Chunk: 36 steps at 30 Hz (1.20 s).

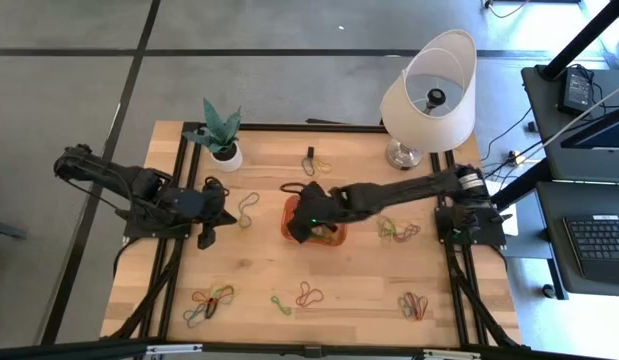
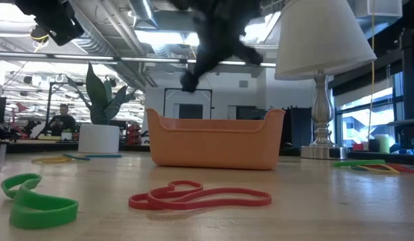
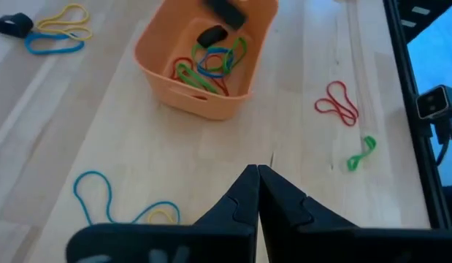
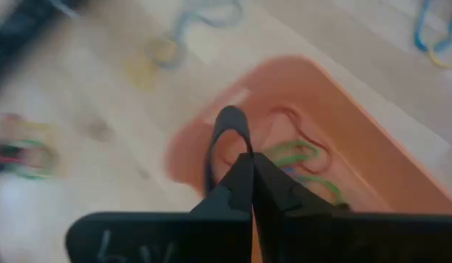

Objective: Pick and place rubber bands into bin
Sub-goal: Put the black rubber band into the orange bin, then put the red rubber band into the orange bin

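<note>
**Right gripper holds a black band over the orange bin**

The bin [image 1: 329, 236] sits near the middle of the table [image 1: 359, 290]. In the low view its long side faces the camera; from above the right arm covers most of it. Inside lie red, green and blue rubber bands [image 3: 208, 64].

The right gripper [image 4: 249, 169] hovers above the bin, fingers pressed together and pinching a black band [image 4: 229, 128]. The band's loop stands up past the fingertips, its long axis in line with the fingers.

The left gripper [image 3: 258, 175] waits over bare wood left of the bin, fingers pressed together on nothing.

Loose bands lie scattered: a red one [image 3: 336, 104] and a green one [image 3: 361, 153] toward the front edge, and a blue and yellow one [image 3: 123, 208] beside the left gripper.
</note>
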Each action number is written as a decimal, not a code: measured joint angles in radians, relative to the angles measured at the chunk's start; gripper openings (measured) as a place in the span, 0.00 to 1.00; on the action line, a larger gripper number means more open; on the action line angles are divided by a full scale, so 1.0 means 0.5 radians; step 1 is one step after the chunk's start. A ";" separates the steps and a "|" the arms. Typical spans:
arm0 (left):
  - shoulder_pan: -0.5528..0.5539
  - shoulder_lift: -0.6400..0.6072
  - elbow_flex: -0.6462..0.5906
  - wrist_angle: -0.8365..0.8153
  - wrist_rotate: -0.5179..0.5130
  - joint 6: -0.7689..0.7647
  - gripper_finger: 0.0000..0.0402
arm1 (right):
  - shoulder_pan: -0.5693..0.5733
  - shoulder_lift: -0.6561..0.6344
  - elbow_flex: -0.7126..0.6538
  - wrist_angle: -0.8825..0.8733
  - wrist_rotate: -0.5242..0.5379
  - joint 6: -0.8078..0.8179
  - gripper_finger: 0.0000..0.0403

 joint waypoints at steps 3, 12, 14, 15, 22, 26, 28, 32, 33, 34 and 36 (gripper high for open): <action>-0.022 0.001 0.000 0.000 -0.002 -0.001 0.00 | -0.056 0.119 0.067 -0.094 -0.094 -0.036 0.00; -0.047 0.001 0.000 -0.001 -0.089 0.010 0.01 | -0.112 0.474 0.360 -0.194 -0.214 -0.151 0.00; -0.047 0.001 0.000 -0.001 -0.097 0.014 0.01 | -0.129 0.526 0.391 -0.252 -0.213 -0.149 0.00; -0.047 0.001 0.000 -0.001 -0.098 0.014 0.01 | -0.137 0.547 0.400 -0.265 -0.220 -0.148 0.01; -0.047 0.001 0.000 -0.002 -0.099 0.021 0.01 | -0.146 0.564 0.401 -0.272 -0.263 -0.148 0.10; -0.047 0.001 0.000 -0.002 -0.098 0.021 0.01 | -0.154 0.564 0.401 -0.272 -0.263 -0.147 0.18; -0.047 0.001 0.000 -0.002 -0.099 0.021 0.01 | -0.155 0.564 0.401 -0.272 -0.260 -0.147 0.22; -0.047 0.001 0.000 -0.002 -0.099 0.021 0.01 | -0.151 0.562 0.401 -0.274 -0.264 -0.149 0.26; -0.047 0.001 0.000 -0.002 -0.099 0.021 0.01 | -0.150 0.557 0.401 -0.276 -0.264 -0.152 0.27; -0.047 0.001 0.000 -0.002 -0.099 0.021 0.01 | -0.151 0.553 0.401 -0.276 -0.263 -0.153 0.27; -0.047 0.001 0.000 -0.002 -0.099 0.021 0.01 | -0.152 0.534 0.401 -0.280 -0.259 -0.163 0.27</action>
